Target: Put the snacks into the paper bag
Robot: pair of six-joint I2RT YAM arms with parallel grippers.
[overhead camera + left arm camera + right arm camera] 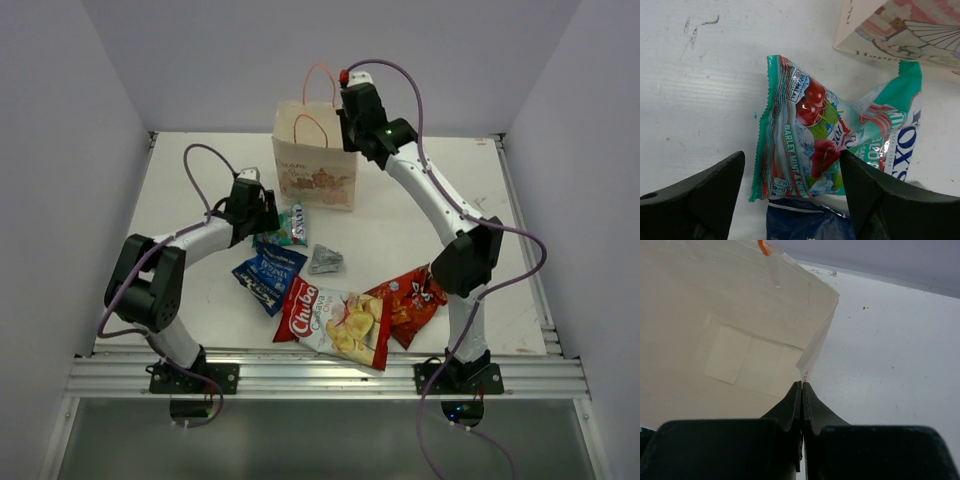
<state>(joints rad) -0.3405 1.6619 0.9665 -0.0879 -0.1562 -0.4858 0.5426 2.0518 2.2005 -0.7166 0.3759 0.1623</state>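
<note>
On the white table (200, 180) lie all five snacks, outside the paper bag (315, 160); so I think the job has hardly begun; nothing looks packed yet, though I cannot see far into the bag. The paper bag stands upright at the far middle of the table; the small green-white packet (292, 225) lies just in front of it, a bit to the left; the blue packet (268, 275) comes next, nearer, with its top edge tucked under the green-white one; the small silver foil packet (325, 260) sits in the middle; the big Chuba chips bag (335, 322) lies at the near edge; the red-orange chips bag (410, 300) is right beside it on the right, and the two seem to touch.

The left gripper (790, 165) is low over the green-white packet; its two fingers are wide apart, one on each side of the packet; it holds nothing; one finger looks very close to the wrapper, but I cannot tell if it touches. My guess is that this packet goes first.

The right gripper (802, 387) is up at the right side of the bag's top; its fingers are pressed together, and the thin paper edge seems to run down between the tips; so it looks like it pinches the paper bag, maybe to keep it steady. All five packets are left to go in.
</note>
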